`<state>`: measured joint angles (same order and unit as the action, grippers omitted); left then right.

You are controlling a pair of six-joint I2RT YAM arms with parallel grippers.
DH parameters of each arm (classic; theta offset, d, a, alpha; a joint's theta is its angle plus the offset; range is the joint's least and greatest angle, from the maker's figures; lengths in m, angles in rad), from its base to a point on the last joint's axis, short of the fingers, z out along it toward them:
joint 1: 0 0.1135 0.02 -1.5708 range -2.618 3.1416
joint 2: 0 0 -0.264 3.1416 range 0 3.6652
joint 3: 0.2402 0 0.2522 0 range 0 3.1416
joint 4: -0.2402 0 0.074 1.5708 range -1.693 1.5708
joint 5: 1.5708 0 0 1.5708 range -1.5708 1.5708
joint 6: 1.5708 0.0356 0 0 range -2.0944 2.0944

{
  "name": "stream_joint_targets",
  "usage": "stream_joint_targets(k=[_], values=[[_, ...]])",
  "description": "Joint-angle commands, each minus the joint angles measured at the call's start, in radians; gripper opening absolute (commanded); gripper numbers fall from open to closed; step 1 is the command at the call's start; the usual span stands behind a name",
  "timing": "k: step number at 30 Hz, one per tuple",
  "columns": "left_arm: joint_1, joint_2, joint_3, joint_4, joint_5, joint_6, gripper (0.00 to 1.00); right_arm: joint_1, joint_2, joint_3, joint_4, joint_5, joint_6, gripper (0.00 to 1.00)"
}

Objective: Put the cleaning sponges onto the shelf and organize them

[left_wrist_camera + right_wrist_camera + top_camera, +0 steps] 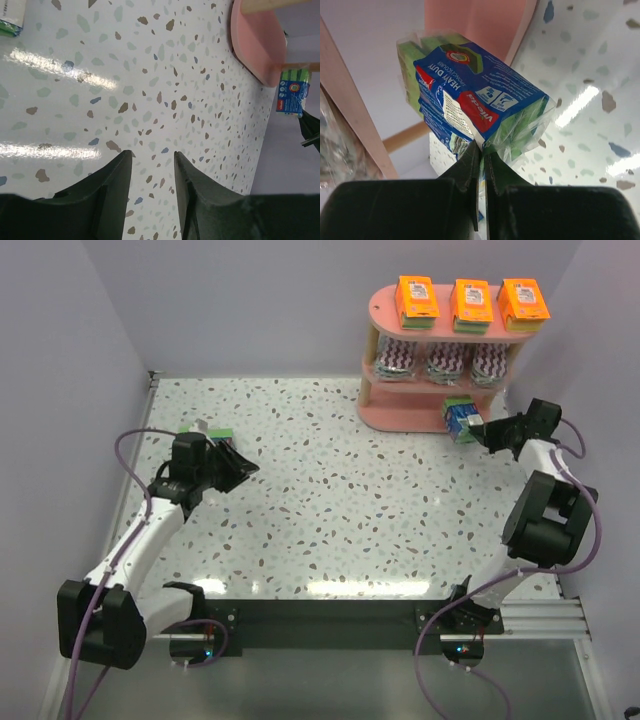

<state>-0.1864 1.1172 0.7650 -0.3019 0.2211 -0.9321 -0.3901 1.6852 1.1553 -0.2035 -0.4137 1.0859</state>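
Note:
The pink shelf (400, 412) stands at the far right. Three orange sponge packs (417, 300) lie on its top board and three purple-white zigzag packs (445, 360) on the middle board. My right gripper (487, 430) is shut on the clear wrap of a blue-green sponge pack (460, 418) and holds it at the right end of the bottom board. In the right wrist view this pack (475, 95) sits just past the pinched gripper (482, 150). My left gripper (243, 467) is open over the table with nothing between its fingers (120, 170). Another blue-green pack (216, 432) lies just behind it.
Purple walls enclose the speckled table (320, 490) on the left, back and right. In the left wrist view the shelf's bottom board (257, 45) and the held pack (292, 92) show at the upper right, and the near pack's edge (10, 20) at the top left corner.

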Motion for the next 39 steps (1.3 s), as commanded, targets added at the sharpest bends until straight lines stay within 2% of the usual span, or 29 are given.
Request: stream_joint_targets(k=[1,2,5,6,8,20,27,28,29,33,36,39], values=[[0.047,-0.025,0.062,-0.037,0.017,0.087,0.46,-0.006,0.056,0.111,0.104,0.061,0.039,0.0],[0.056,-0.02,0.066,-0.045,0.021,0.095,0.47,-0.006,0.074,0.128,0.11,0.062,0.04,0.0],[0.085,0.0,0.086,-0.049,0.047,0.118,0.63,-0.007,0.136,0.178,0.124,0.081,0.054,0.0],[0.096,0.004,0.091,-0.052,0.06,0.124,0.79,-0.007,0.151,0.181,0.131,0.084,0.061,0.0],[0.103,0.016,0.105,-0.057,0.066,0.136,0.98,-0.009,0.18,0.188,0.16,0.093,0.081,0.0],[0.186,0.067,0.198,-0.103,0.017,0.223,1.0,-0.009,0.307,0.225,0.266,0.13,0.12,0.0],[0.283,0.125,0.246,-0.108,-0.048,0.277,1.0,-0.007,0.337,0.25,0.282,0.151,0.144,0.0],[0.288,0.136,0.25,-0.108,-0.054,0.288,1.0,-0.007,0.338,0.259,0.279,0.142,0.14,0.04],[0.294,0.141,0.252,-0.108,-0.061,0.291,1.0,-0.007,0.341,0.262,0.273,0.135,0.138,0.19],[0.35,0.159,0.244,-0.1,-0.081,0.308,1.0,-0.009,0.346,0.244,0.298,0.066,0.134,0.5],[0.398,0.167,0.246,-0.085,-0.08,0.32,1.0,-0.009,0.306,0.202,0.335,0.011,0.137,0.65],[0.445,0.193,0.263,-0.077,-0.083,0.346,1.0,-0.009,0.216,0.112,0.345,-0.022,0.126,0.72]])
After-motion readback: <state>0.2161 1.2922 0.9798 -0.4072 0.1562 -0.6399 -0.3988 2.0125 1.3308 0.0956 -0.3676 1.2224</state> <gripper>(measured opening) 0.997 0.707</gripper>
